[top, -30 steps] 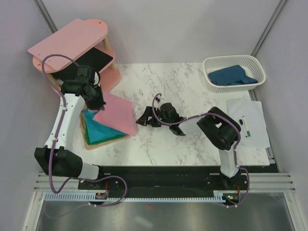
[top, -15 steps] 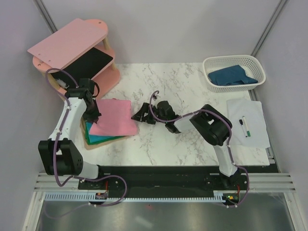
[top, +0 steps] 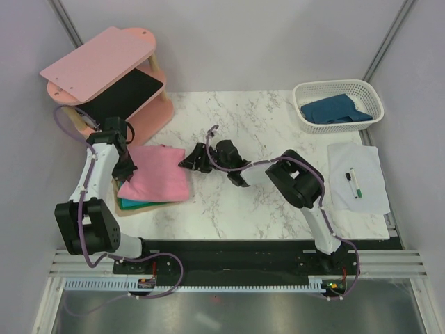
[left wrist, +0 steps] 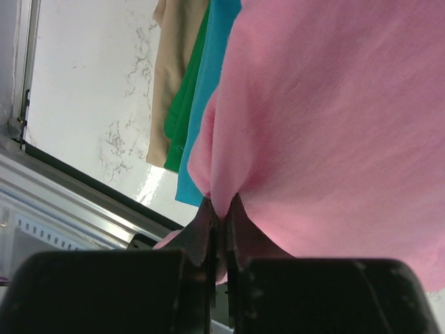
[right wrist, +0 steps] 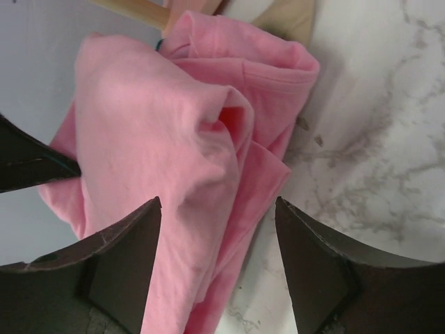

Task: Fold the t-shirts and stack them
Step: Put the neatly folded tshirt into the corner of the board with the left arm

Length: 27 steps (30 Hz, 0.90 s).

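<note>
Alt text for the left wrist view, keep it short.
Left jaws shut on a fold of the pink t-shirt, which fills most of the view. Beside it, a teal layer, a green layer and a tan layer show over the marble table.

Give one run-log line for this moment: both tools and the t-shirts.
left tool: shut on pink t-shirt | right tool: open beside it | pink t-shirt: folded, over teal t-shirt | dark blue t-shirt: in basket

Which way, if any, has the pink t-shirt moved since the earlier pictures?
Yes: the pink t-shirt shifted left, away from the white basket, over the teal shirt.
</note>
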Available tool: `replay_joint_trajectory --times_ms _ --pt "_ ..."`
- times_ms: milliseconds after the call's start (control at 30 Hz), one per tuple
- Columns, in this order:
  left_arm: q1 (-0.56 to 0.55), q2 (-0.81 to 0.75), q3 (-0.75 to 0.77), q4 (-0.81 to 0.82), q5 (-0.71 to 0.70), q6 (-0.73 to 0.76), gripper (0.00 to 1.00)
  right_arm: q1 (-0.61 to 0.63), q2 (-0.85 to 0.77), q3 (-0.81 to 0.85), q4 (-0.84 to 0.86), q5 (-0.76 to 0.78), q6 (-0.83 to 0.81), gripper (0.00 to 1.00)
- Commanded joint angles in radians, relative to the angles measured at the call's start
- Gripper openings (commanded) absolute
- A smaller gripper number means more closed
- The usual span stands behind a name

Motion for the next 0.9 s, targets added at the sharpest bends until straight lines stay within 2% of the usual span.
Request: replay_joint_trajectory --times_ms 0,133,233,333,367,500,633,867 --pt "0.024 -0.015 -0.019 0.019 -0.042 -0.04 0.02 0.015 0.014 0.108 -0.004 -0.027 -0.03 0.72" --pt "0.028 -0.012 -0.045 0.034 -0.037 -0.04 0.02 0.03 0.06 0.228 -0.134 -0.048 -0.08 0.72" --pt "0.033 -0.017 -0.051 0.045 -0.027 -0.037 0.02 0.035 0.103 0.279 -0.154 -0.068 -0.076 0.66" --pt "0.036 -0.014 -0.049 0.045 -0.028 -0.035 0.02 0.035 0.119 0.28 -0.129 -0.088 -0.054 0.54" --pt "0.042 -0.012 -0.049 0.045 -0.028 -0.038 0.02 0.036 0.12 0.28 -0.121 -0.1 -0.044 0.46" --pt "0.058 -0.029 -0.06 0.069 -0.033 -0.05 0.02 0.036 0.114 0.291 -0.122 -0.108 -0.054 0.34" --pt "0.07 -0.09 -0.037 0.126 0.029 -0.038 0.02 0.036 0.067 0.285 -0.147 -0.085 -0.093 0.32" --pt "0.085 -0.162 0.021 0.134 -0.016 -0.032 0.02 0.038 0.028 0.325 -0.174 -0.07 -0.12 0.33"
